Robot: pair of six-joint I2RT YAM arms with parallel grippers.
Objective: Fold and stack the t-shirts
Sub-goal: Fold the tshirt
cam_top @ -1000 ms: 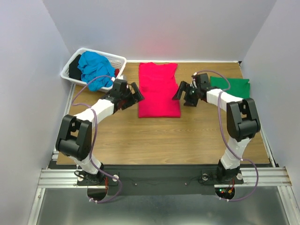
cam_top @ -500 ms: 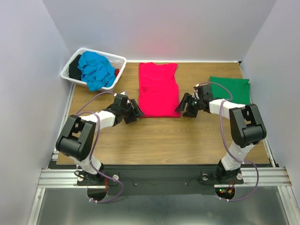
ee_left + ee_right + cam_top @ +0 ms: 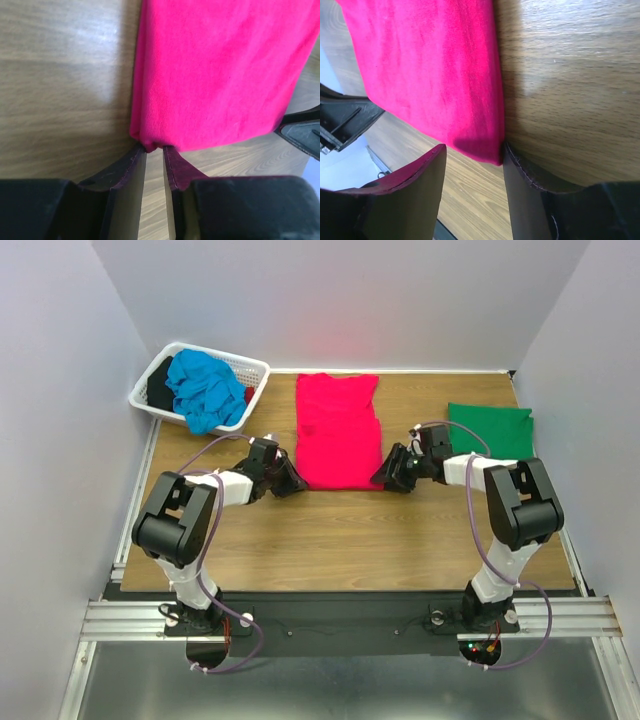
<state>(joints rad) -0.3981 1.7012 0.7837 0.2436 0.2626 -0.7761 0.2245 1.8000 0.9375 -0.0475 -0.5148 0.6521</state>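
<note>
In your left wrist view, the crimson-pink t-shirt point(image 3: 220, 70) fills the upper right and lies flat on the wooden bench point(image 3: 60, 85). Your left hand point(image 3: 154, 150) sits at the shirt's lower left corner, its two dark fingers point(image 3: 131, 165) nearly together and pinching that corner's folded edge. Beyond the shirt's right edge you see a black part of the other arm point(image 3: 302, 132).

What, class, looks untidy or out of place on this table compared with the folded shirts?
The turquoise-blue t-shirt is crumpled in a heap, spilling over the rim of the white basket. The pink t-shirt lies flat and the green t-shirt lies folded at the right, so only the clothes in the basket look unsorted.
</note>
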